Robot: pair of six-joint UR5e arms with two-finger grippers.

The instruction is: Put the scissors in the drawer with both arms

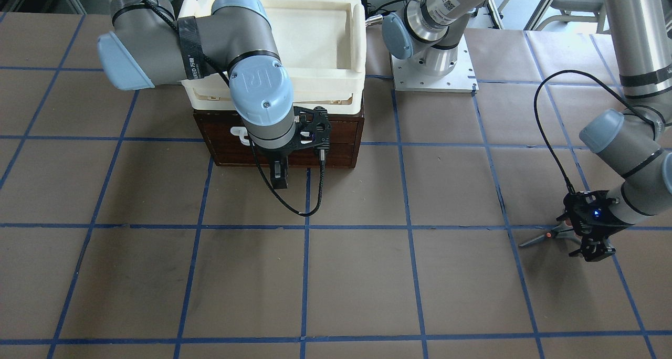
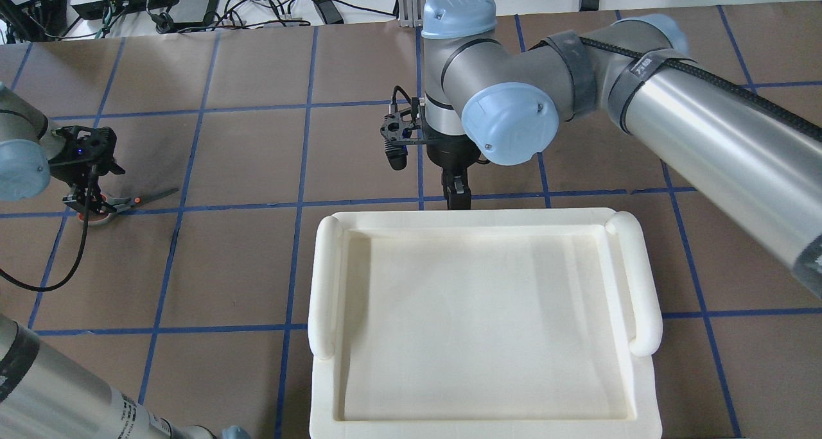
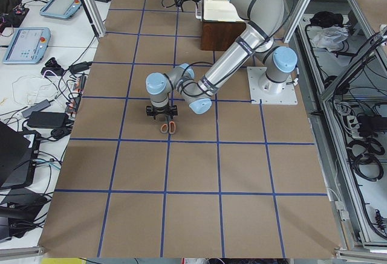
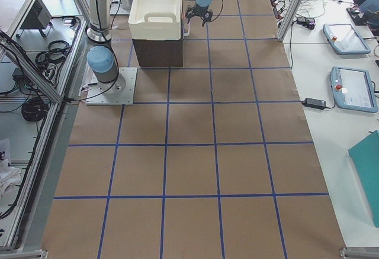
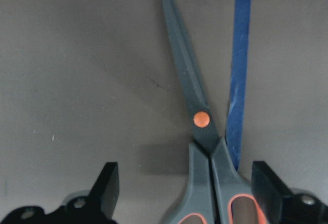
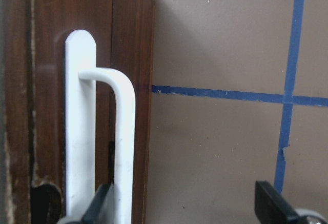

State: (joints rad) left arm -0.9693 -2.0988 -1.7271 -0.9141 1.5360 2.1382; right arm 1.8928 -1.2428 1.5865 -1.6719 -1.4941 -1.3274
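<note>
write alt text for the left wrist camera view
Closed scissors lie flat on the brown table, blades pointing away from the camera, beside a blue tape line. The left gripper is open, its black fingers either side of the handles.

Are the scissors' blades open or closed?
Closed: the scissors taper to one point, handles touching, lying between the spread fingers of the left gripper.

Robotics lab: teach pendants (image 4: 354, 89), cabling (image 2: 270, 6).
</note>
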